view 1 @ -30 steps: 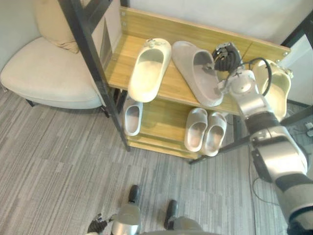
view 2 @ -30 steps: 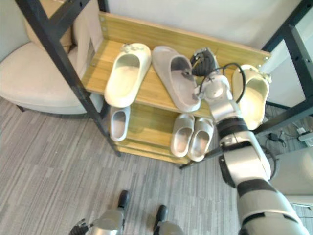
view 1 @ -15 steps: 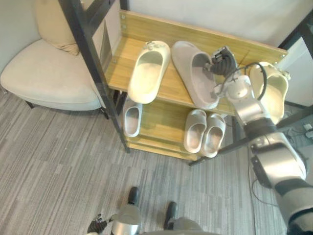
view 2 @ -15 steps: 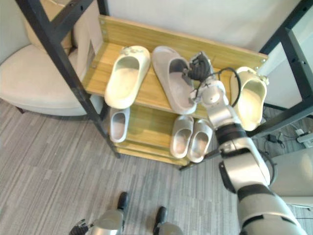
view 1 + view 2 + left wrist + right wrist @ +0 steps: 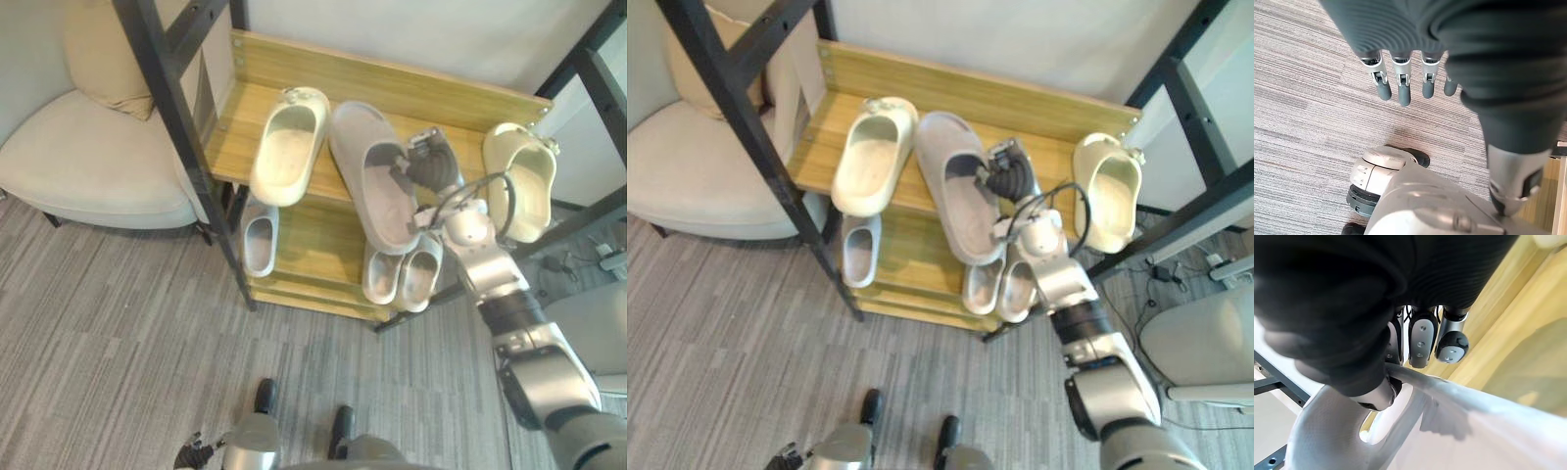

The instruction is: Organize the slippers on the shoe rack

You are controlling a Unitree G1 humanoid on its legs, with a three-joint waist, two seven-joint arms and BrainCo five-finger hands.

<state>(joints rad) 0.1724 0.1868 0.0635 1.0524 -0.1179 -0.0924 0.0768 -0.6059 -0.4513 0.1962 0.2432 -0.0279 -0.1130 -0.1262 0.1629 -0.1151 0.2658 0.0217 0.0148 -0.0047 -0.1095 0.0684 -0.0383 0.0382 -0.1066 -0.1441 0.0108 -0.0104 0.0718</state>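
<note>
Right hand (image 5: 432, 168) clamped, left hand (image 5: 1400, 84) relaxed

Bare shelf (image 5: 476, 155) between grey slipper (image 5: 372, 196) and rightmost cream slipper (image 5: 519, 186)

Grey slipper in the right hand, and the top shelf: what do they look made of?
Grey slipper: likely moulded foam or soft rubber, matte, one seamless piece; the right hand pinches its edge. Shelf: wood or wood-look laminate, pale grain lines, smooth low sheen.
</note>
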